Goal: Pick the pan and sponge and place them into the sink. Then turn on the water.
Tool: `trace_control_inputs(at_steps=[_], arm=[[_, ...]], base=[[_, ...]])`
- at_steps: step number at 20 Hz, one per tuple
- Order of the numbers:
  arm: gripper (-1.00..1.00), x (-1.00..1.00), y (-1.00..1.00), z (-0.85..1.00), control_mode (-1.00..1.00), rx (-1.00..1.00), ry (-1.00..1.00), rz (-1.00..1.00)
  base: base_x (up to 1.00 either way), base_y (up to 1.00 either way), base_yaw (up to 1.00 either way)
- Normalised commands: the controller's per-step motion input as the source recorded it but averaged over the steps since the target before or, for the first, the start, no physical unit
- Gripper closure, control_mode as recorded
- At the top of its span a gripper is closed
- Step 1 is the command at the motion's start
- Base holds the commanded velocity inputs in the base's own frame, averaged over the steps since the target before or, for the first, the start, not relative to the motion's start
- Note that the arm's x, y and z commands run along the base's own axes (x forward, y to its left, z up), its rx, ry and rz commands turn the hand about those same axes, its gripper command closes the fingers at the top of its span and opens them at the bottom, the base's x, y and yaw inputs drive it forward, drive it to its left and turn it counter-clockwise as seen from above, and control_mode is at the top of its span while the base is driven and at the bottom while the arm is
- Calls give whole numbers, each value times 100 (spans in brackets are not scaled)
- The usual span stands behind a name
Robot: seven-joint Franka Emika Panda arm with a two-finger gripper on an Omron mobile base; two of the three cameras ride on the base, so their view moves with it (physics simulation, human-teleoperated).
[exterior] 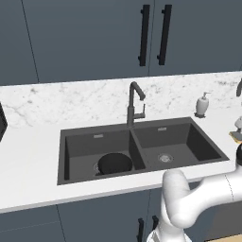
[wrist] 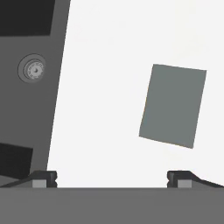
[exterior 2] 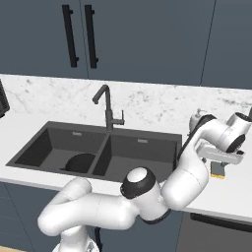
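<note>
- With jaws spread wide and empty above the sponge, could still miss: sponge lies off-centre, toward one fingertip, and skewed to the jaw line; closing without recentring might clip a corner and push it along the desk.
- Flat and low, so fingers may strike the desk before gripping; too shallow a descent might pinch only the grey top.
- Sink edge near; a nudged sponge could drop into the wrong place or slide out of reach.
- Pan already in the left basin; no water at the faucet yet.
- White marbled desk and backsplash, dark blue cabinets above with black handles; soap bottle behind the right basin, near the working spot.
</note>
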Motion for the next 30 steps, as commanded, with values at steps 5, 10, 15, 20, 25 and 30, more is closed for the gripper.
trace_control_inputs(at_steps=[5,10,15,20,25,30], arm=[[-100,27,-3,-34,-100,0,0,0],[-100,24,-37,-5,-100,0,0,0],[-100,22,-29,-18,-100,0,0,0],[-100,12,0,-22,-100,0,0,1],[-100,9,-5,-17,-100,0,0,2],[-100,1,-7,-34,-100,0,0,3]], base=[[0,0,0],[0,0,0],[0,0,0],[0,0,0],[0,0,0],[0,0,0]])
